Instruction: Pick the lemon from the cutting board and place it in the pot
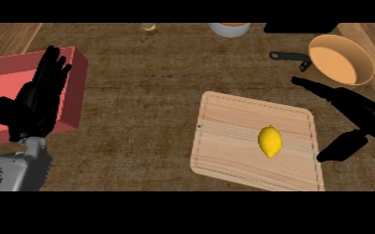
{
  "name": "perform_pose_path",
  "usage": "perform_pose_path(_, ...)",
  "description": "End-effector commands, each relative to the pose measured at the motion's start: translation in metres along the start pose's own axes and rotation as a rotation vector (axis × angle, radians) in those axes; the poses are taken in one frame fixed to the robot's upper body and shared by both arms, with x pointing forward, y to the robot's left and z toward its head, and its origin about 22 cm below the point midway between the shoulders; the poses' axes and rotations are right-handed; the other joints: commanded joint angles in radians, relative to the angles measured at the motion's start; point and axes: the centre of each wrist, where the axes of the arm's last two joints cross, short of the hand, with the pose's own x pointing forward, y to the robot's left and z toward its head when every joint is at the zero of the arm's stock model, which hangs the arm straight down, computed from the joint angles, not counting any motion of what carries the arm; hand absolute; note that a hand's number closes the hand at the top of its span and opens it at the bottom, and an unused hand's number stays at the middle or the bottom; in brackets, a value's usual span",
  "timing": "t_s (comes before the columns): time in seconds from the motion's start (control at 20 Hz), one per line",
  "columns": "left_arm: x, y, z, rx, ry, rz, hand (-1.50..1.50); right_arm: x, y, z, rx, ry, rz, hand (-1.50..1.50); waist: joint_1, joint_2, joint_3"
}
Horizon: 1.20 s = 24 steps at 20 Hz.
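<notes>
Currently on the counter, listed by position from the right hand (344, 114):

- Right hand: spread open, holding nothing; one finger stretches up toward the pot, the thumb hangs low beside the board's right edge.
- Lemon (270, 141): lies on the cutting board (227, 144), left of the hand and a little below it, apart from thumb and fingers. Not yet grasped.
- Pot (341, 59): above the hand, near, its dark handle (287, 56) pointing left. Empty as far as can be seen.
- Left hand (40, 96): resting open at the view's left edge, over a red box (70, 87), well apart.

Risks, as judged:
- Lemon is rounded; a closing thumb could nudge it so it rolls across the board.
- On the carry, the hand could clip the pot's near rim or handle and shift the pot.
- Releasing over the rim could let the lemon bounce out.
</notes>
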Motion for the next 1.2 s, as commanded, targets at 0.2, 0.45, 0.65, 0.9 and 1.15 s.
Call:
perform_pose_path(0.2,0.002,-0.005,-0.021,0.007,0.005,0.005,0.0,0.053,0.031,-0.008,0.174,0.115,0.086,-1.5,-0.011,0.002,0.002)
perform_pose_path(0.45,-0.001,-0.01,-0.002,0.008,0.006,-0.011,0.0,0.055,0.046,-0.02,0.18,0.116,0.046,-1.5,-0.002,0.002,0.003)
perform_pose_path(0.65,-0.004,-0.013,-0.012,-0.004,0.014,-0.003,0.0,0.064,0.054,-0.037,0.174,0.157,0.063,-1.5,-0.001,0.003,0.003)
perform_pose_path(0.9,0.003,-0.016,0.003,-0.011,0.017,0.014,0.0,0.045,0.087,-0.031,0.185,0.243,0.142,-1.5,0.0,0.002,0.003)
perform_pose_path(1.15,0.014,0.029,0.005,0.006,-0.002,0.002,0.0,0.028,0.084,-0.036,0.162,0.242,0.111,-1.5,0.003,0.002,0.003)
